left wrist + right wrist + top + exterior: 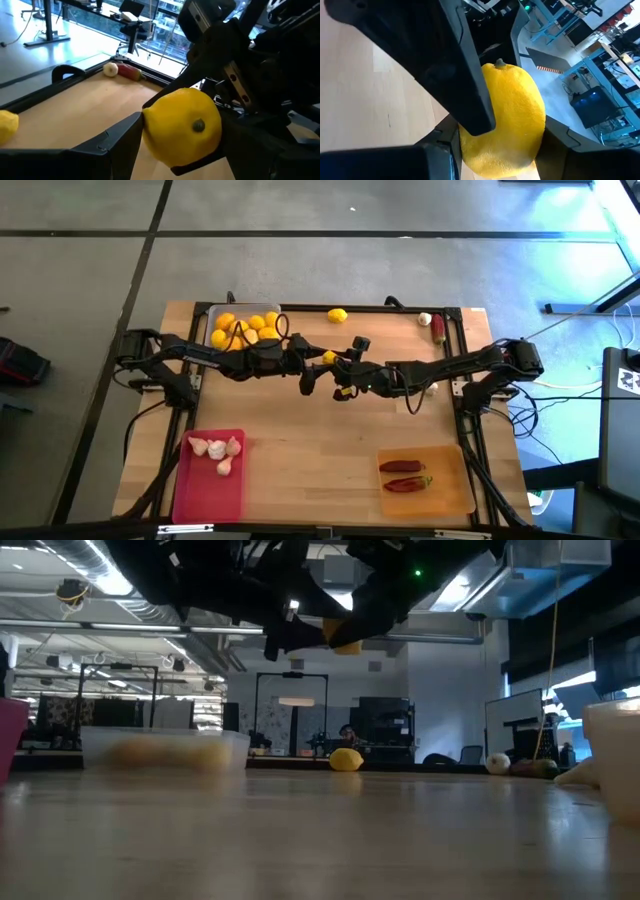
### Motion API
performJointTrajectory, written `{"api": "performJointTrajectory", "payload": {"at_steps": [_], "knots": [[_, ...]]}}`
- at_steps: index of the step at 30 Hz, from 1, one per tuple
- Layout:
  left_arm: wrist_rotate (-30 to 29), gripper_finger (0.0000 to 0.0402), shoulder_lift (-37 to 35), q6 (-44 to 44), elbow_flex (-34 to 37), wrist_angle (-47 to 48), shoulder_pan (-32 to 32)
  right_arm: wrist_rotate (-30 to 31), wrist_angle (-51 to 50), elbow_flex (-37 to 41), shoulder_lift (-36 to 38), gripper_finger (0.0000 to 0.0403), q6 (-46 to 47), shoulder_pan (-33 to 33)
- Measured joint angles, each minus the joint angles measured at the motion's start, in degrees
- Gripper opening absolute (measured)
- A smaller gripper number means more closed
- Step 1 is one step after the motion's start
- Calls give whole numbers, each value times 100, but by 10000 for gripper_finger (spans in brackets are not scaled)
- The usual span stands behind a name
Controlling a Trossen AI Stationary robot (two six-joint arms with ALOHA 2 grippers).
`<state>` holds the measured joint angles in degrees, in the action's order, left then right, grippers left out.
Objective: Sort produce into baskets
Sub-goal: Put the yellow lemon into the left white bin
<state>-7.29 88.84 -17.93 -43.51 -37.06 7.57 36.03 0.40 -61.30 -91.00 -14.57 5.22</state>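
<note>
A yellow lemon [329, 357] hangs high above the middle of the table between my two grippers; it also shows in the low view [345, 635]. My left gripper [318, 368] reaches in from the left and my right gripper [341, 368] from the right. Both are closed on the lemon. A clear tray [214, 312] at the far left holds several lemons. A pink-red tray [205, 490] at the near left holds garlic bulbs [218, 450]. An orange tray [450, 495] at the near right holds two chili peppers [405, 475]. My left gripper pinches the lemon between its two fingers, one finger [117, 140] on the lemon's side [152, 132] and the other under its opposite side. The fingers come level from the table's left. The lemon is clear of the table. My right gripper pinches the same lemon between its two fingers [437, 150], on the lemon's end nearest them [475, 155]. The fingers come level from the table's right. The lemon's nub end [499, 64] points away from this gripper, and a left finger [460, 75] lies across it.
A loose lemon [338, 315], a garlic bulb [425, 319] and a chili pepper [438, 330] lie by the far edge. Another whitish garlic bulb [432, 388] lies under the right arm. The middle of the table [320, 450] between the near trays is bare wood.
</note>
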Motion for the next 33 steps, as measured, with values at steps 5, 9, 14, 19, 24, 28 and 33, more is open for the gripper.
{"api": "performJointTrajectory", "payload": {"at_steps": [5,9,14,19,24,28,33], "knots": [[35,221,-2,123,-8,-26,0,144,51,0,-1,160,112,69],[35,176,-2,247,-13,-26,2,150,63,0,-2,167,131,67],[57,158,-2,320,-23,-29,2,228,94,0,-1,208,603,112],[168,168,-156,497,-26,259,-12,239,-34,-9,54,263,988,310],[67,170,-682,673,-26,911,-2,529,-592,-22,240,284,1451,586],[16,171,-1159,790,-28,1638,33,549,-994,-17,247,286,2034,697],[-525,172,-1821,902,-28,2799,239,430,-1270,-6,184,286,2556,668]]}}
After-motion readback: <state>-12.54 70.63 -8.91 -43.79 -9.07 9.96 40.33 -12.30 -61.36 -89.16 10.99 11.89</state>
